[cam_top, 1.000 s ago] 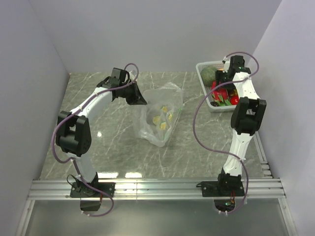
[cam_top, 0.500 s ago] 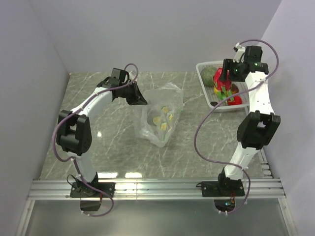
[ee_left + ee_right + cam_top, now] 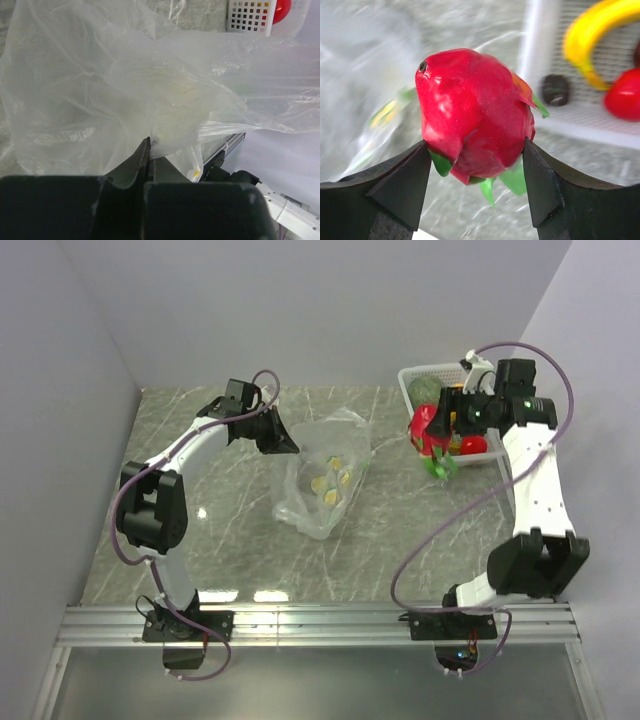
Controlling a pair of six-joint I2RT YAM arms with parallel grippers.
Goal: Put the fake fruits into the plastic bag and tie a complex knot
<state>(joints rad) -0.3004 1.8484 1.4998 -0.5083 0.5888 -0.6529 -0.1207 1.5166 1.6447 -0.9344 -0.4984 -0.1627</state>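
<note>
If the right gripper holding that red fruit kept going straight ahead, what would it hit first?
Past its red fruit, probably the tabletop beside the white basket, though depth is unclear; the plastic bag sits further left.

My left gripper pinching plastic bag edge, my right gripper holding magenta-red piece just beside white basket

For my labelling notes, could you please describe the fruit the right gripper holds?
Look to the white basket at the far right. By its left rim the right gripper clamps a magenta-red fruit with green leaf tips, the only fruit being held.
</note>
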